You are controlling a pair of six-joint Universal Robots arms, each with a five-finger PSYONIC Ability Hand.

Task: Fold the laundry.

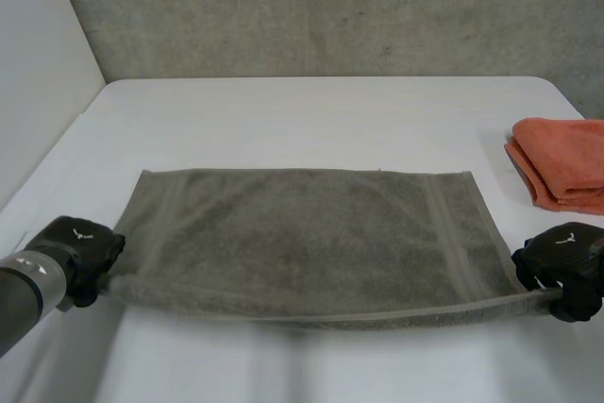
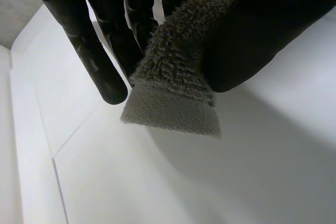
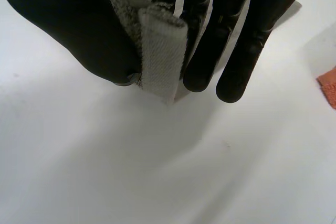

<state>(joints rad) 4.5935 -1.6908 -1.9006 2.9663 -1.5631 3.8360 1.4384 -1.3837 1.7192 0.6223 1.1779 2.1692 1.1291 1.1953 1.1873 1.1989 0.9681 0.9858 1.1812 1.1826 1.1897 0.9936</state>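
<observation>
1. A grey towel [image 1: 311, 233] is seen spread lengthwise across the near half of the white table [image 1: 311, 110]. Its far long edge lies flat on the table.
2. The towel's near long edge is stretched in a slightly sagging line between the two hands and is raised off the table, with shadow beneath it.
3. The left hand [image 1: 83, 250] is placed by the table's left edge, on the near side, at the towel's near-left corner.
4. In the left wrist view, that corner is seen clamped between the thumb [image 2: 262, 30] and the fingers [image 2: 100, 66]. The hemmed tip hangs out past them, clear of the table.
5. The right hand [image 1: 566, 266] is placed by the table's right edge, on the near side, at the towel's near-right corner.
6. In the right wrist view, the folded hem is seen pinched between the thumb [image 3: 68, 30] and the nearly straight fingers [image 3: 241, 40], above the table.
7. A folded orange cloth [image 1: 562, 162] is noted at the table's right edge, beyond the right hand and apart from the towel.
8. A grey concrete wall [image 1: 330, 7] stands behind the table's far edge.
</observation>
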